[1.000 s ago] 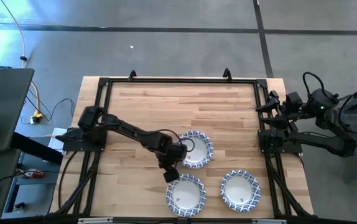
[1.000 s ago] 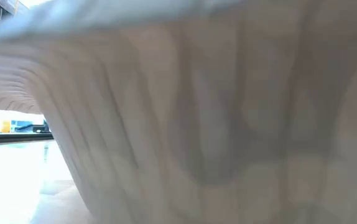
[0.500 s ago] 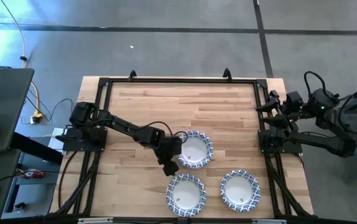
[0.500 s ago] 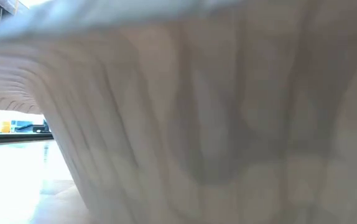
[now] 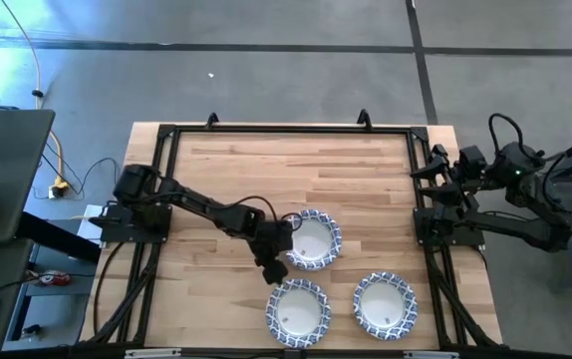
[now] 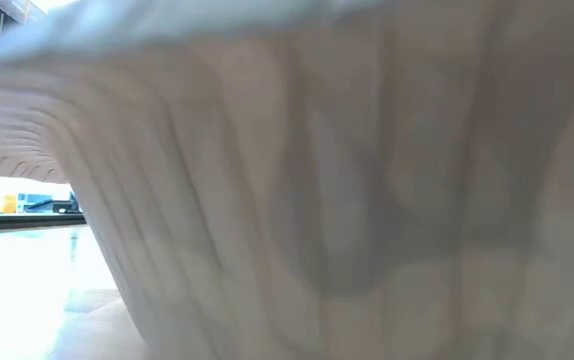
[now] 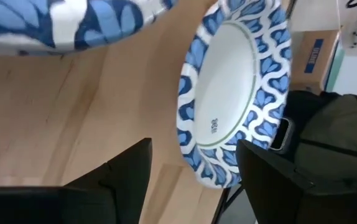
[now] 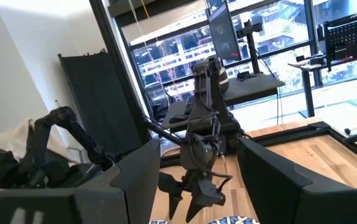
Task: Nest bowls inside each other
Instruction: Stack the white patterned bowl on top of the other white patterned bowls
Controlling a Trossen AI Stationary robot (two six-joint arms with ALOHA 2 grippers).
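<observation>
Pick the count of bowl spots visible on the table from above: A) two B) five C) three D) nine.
C: the high view shows one bowl beside the left gripper and two more bowls at the table's front edge.

Three bowls sit on the table — one mid-table, two nearer the front edge: one just below it, the other to its right, apart.

Low cam almost fully blocked: pale ribbed surface right against the lens, too blurred to identify. Bright strip of room at lower left. No jaws visible.
</observation>
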